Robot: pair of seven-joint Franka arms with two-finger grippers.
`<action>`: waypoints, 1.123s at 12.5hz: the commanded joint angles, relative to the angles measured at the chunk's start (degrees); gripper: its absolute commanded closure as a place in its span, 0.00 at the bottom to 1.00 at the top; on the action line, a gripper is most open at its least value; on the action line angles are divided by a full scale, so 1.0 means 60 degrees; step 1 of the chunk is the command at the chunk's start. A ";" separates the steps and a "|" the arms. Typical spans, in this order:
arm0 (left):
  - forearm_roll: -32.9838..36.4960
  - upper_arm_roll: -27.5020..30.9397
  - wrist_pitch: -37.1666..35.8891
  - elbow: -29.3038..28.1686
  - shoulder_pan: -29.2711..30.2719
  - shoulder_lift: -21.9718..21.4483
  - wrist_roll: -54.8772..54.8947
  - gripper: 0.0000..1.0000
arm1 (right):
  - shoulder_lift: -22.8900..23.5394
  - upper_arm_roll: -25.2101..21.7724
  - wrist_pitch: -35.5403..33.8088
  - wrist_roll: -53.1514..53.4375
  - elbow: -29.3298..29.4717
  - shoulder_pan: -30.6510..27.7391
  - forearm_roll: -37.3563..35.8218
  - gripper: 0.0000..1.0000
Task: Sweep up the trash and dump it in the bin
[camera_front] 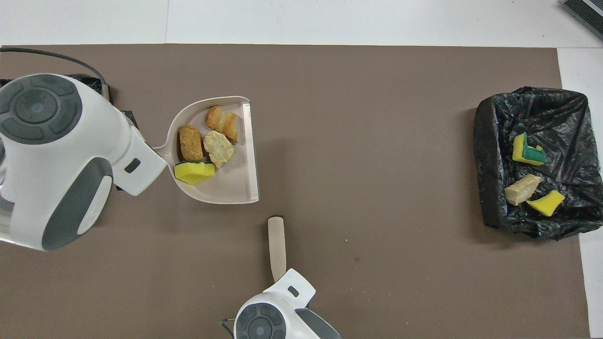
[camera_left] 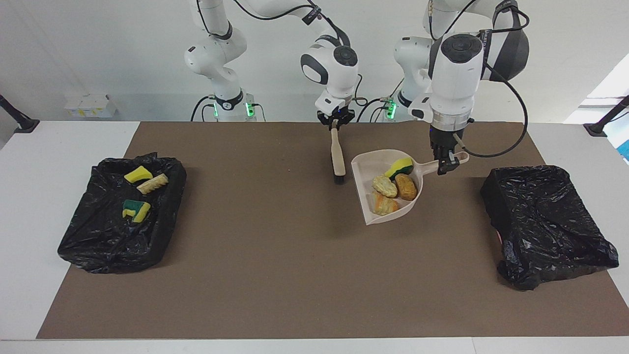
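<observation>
Gripping dustpan [camera_left: 388, 189] handle: left gripper [camera_left: 448, 164], pointing down, pan lifted over mat [camera_left: 275, 275] and carrying four trash pieces [camera_left: 395, 187]. Releasing brush [camera_left: 337, 157] handle: right gripper [camera_left: 335, 121], brush resting on mat beside pan. Lying in bag-lined bin [camera_left: 98, 246] at right arm's end: three pieces [camera_left: 142, 189]. Reading no legible labels.

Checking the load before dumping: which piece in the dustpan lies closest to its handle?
The yellow, green-backed sponge scrap, the only sponge in the dustpan; the three bread-like lumps lie nearer its open lip.
</observation>
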 commanded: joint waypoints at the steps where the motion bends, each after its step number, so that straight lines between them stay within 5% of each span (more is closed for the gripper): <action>1: 0.0126 -0.0083 -0.0189 0.0383 0.0712 -0.0071 0.0254 1.00 | -0.0140 -0.0060 -0.0722 0.0308 0.0556 -0.0125 -0.0077 0.00; 9: 0.0009 -0.0025 0.0016 0.0647 0.2821 0.0002 0.1997 1.00 | -0.0522 -0.0119 -0.4822 -0.2253 0.3804 -0.2334 -0.0558 0.00; 14: -0.0269 -0.0025 0.0690 0.0706 0.4664 0.0090 0.3518 1.00 | -0.0624 -0.0178 -0.5279 -0.5047 0.4891 -0.4165 -0.1098 0.00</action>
